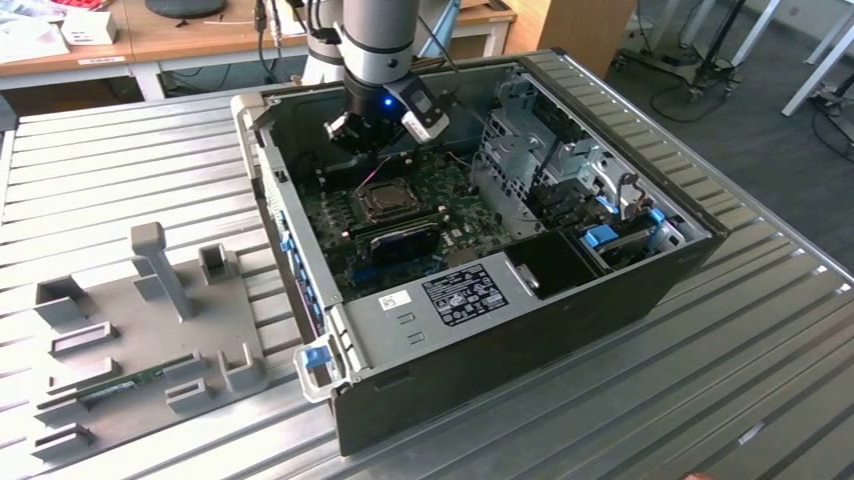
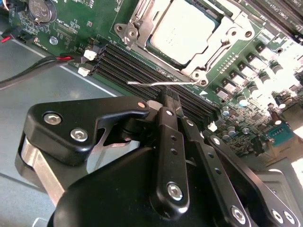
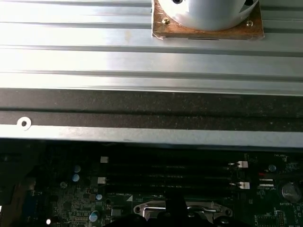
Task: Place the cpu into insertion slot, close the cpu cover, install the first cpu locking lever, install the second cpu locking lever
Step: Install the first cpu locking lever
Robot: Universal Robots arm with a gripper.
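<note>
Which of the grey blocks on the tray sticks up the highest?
The thin post at the tray's far edge in the exterior view; the other blocks are short stubs.

Ribbed metal table, wooden desk behind, grey floor

in the second wrist view the cpu is partly cropped.

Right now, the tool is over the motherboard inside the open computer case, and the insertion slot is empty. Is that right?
Not empty: the second wrist view shows the cpu seated in the insertion slot. The rest stands.
</note>
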